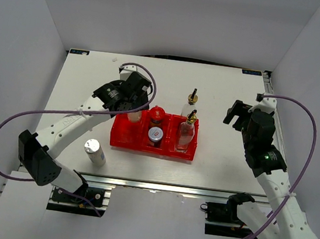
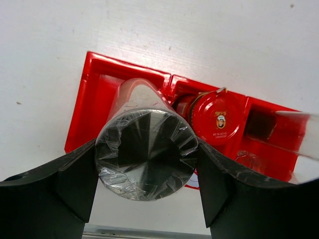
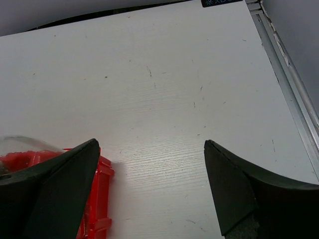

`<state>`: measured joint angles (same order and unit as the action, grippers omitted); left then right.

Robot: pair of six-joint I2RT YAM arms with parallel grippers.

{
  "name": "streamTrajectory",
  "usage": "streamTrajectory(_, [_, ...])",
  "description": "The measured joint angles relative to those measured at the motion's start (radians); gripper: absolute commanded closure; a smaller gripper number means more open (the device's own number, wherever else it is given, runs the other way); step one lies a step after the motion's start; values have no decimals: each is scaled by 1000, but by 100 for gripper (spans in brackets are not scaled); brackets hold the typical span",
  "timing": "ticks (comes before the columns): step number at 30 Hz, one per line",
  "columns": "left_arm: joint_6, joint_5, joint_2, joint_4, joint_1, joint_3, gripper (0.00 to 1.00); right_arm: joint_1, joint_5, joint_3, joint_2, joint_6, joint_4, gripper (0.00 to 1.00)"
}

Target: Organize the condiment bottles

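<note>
While the left gripper [image 2: 147, 167] pinches 1 silver cylinder [image 2: 142, 107] at the tray's [image 2: 82, 119] 9 o'clock compartment, seating and release seem next; right gripper [image 3: 152, 184] spread.

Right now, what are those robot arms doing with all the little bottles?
The left gripper holds a silver metal cylinder over the left compartment of the red tray. A red-lidded jar, a silver-lidded jar and a glass bottle already sit in the tray. A second glass bottle and another silver cylinder stand outside it. The right gripper is open and empty.
</note>
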<state>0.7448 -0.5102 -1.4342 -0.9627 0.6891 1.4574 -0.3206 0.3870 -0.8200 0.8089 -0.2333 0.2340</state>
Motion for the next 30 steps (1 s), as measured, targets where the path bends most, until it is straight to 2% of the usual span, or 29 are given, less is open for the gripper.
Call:
streamTrajectory(11, [-5,78,2,69,-85,-138,77,0,2,0,0,0,-1,10])
streamTrajectory(16, [-13,105,0,109,-112,-180,51,0,1,0,13,0,-2,11])
streamTrajectory(18, [-20,107,-3,123,-124,-184,47,0,1,0,21,0,-2,11])
streamTrajectory(19, [-23,108,-6,130,-130,-184,40,0,1,0,23,0,-2,11])
streamTrajectory(21, [-27,108,-16,145,-142,-186,34,0,1,0,26,0,-2,11])
streamTrajectory(22, [-28,108,-20,154,-145,-190,26,0,1,0,26,0,-2,11])
streamTrajectory(27, [-35,123,-53,192,-156,-221,22,0,3,0,29,1,-5,11])
streamTrajectory(28, [-40,122,-61,206,-156,-222,17,0,3,0,30,1,-5,11])
streamTrajectory(29, [-44,123,-64,216,-157,-221,4,0,3,0,31,1,-5,11])
streamTrajectory(30, [-48,125,-67,223,-158,-221,2,0,3,0,32,0,-5,11])
